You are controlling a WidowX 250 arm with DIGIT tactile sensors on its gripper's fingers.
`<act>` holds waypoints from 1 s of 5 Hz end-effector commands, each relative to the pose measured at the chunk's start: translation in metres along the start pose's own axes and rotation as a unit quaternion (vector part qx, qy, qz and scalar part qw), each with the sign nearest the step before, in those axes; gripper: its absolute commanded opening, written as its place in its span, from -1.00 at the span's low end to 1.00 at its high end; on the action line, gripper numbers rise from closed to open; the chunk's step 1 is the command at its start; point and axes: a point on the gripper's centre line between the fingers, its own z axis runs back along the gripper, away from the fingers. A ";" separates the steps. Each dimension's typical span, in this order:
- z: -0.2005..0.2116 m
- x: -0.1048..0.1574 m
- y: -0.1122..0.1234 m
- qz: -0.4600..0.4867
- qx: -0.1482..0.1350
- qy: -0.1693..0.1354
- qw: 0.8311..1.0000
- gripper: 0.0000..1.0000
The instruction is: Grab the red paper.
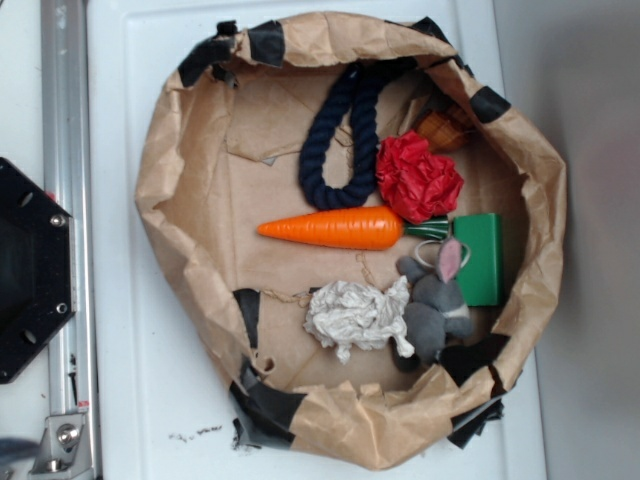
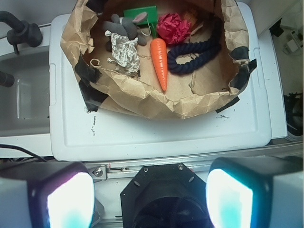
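Gripper [image 2: 149, 199] fingers spread apart, well short of the roundish, axis-less red paper [image 1: 418, 176].

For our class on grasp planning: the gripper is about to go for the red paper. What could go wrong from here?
1. The red paper touches the carrot and the blue rope, so the open gripper might snag either.
2. The paper nest's raised wall could catch the descending arm.

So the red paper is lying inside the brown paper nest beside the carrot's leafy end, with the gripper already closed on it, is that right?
Not quite. The red paper does lie in the brown paper nest by the carrot's leafy end, but the wrist view shows the gripper open and well back from the nest, holding nothing.
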 end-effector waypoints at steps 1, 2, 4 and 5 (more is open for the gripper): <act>0.000 0.000 0.000 0.000 0.000 0.000 1.000 1.00; -0.039 0.046 0.014 -0.034 -0.024 -0.071 0.997 1.00; -0.104 0.106 0.007 -0.152 0.026 -0.109 0.982 1.00; -0.129 0.116 0.016 -0.173 0.039 -0.091 0.980 1.00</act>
